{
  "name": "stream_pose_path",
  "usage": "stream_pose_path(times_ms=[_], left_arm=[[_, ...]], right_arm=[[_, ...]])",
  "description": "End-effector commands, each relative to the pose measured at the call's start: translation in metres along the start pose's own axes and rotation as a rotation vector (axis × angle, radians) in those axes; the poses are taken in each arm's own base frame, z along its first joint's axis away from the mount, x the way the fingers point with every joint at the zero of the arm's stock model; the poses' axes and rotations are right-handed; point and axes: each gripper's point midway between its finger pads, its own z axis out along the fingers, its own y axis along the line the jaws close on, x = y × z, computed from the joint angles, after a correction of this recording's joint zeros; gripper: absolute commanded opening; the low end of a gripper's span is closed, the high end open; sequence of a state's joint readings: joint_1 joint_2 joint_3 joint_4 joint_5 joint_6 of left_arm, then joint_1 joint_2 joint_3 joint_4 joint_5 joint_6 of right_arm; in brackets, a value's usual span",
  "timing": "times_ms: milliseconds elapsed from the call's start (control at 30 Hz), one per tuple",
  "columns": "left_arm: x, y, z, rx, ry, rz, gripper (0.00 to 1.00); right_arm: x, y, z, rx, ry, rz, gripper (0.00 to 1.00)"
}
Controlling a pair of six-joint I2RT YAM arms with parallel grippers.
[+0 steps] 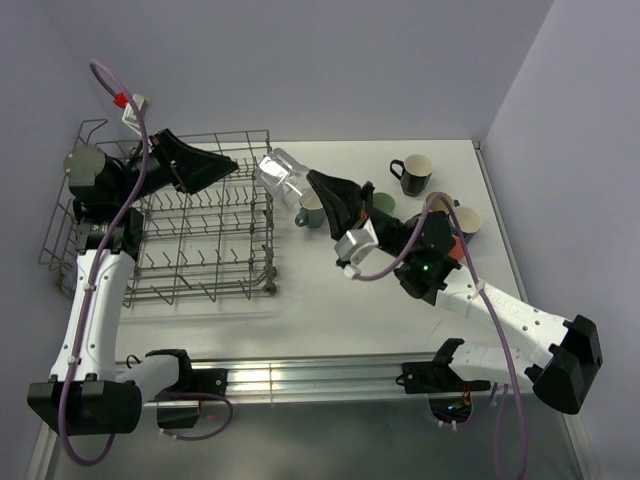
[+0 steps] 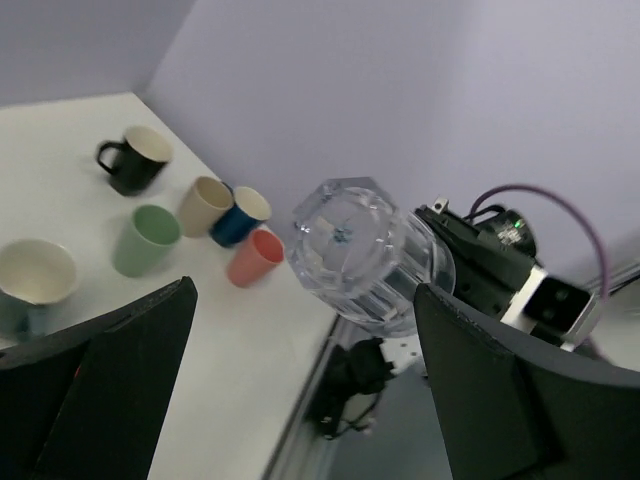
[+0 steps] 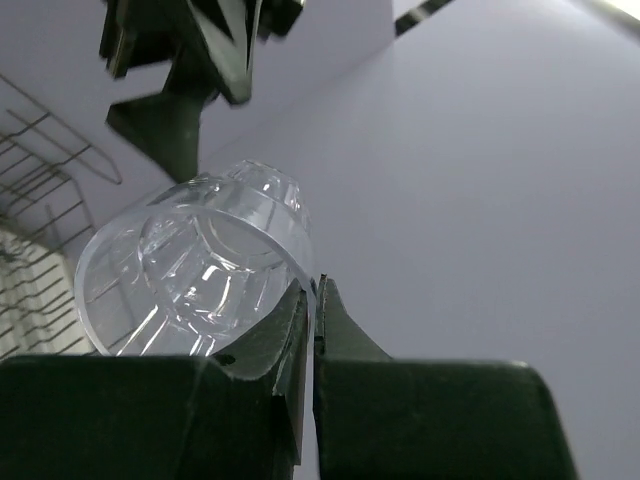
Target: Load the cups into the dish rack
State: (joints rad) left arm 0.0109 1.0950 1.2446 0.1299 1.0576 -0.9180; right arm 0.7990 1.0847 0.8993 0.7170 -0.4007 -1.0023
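Observation:
My right gripper (image 1: 314, 184) is shut on the rim of a clear glass tumbler (image 1: 283, 178) and holds it on its side in the air, just right of the dish rack (image 1: 170, 235). In the right wrist view the jaws (image 3: 313, 298) pinch the tumbler's wall (image 3: 195, 270). My left gripper (image 1: 230, 165) is open over the rack's far right corner, pointing at the tumbler. In the left wrist view the tumbler's base (image 2: 365, 255) faces me beyond the spread fingers (image 2: 110, 380). Ceramic mugs stand on the table: grey-blue (image 1: 310, 210), green (image 1: 381, 201), black (image 1: 412, 175), blue (image 1: 466, 222).
The left wrist view also shows beige (image 2: 205, 205) and coral (image 2: 255, 258) mugs beside the blue one (image 2: 240, 218). The rack's tall wire sides rise at the left. A metal rail (image 1: 300, 375) runs along the table's near edge. Walls close in behind and to the right.

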Motion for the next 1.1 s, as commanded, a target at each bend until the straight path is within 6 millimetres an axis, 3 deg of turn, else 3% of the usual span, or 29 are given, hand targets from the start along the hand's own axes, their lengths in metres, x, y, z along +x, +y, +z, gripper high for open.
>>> stream_pose_path(times_ms=[0,133,267,300,467,767,1067], left_arm=[[0.008,-0.018,0.004,0.084,0.041,-0.178,0.99],[0.024,-0.004,0.010,0.036,0.074,-0.246,0.99],[0.035,-0.019,0.009,0.095,0.092,-0.275,0.99],[0.036,-0.031,0.005,0.146,0.071,-0.275,0.99],[0.035,-0.047,-0.002,0.213,0.033,-0.247,0.99],[0.037,-0.065,-0.004,0.262,0.016,-0.243,0.99],[0.039,-0.067,0.005,0.235,0.026,-0.226,0.99]], right_arm=[[-0.060,-0.058,-0.008,0.226,-0.182,-0.296,0.00],[-0.065,-0.041,-0.009,0.205,-0.199,-0.354,0.00],[-0.065,-0.031,-0.007,0.178,-0.202,-0.356,0.00],[-0.064,-0.031,-0.006,0.180,-0.197,-0.354,0.00],[-0.064,-0.027,-0.007,0.173,-0.197,-0.347,0.00],[-0.064,-0.019,-0.004,0.154,-0.203,-0.340,0.00],[-0.070,-0.006,0.007,0.126,-0.226,-0.333,0.00]])
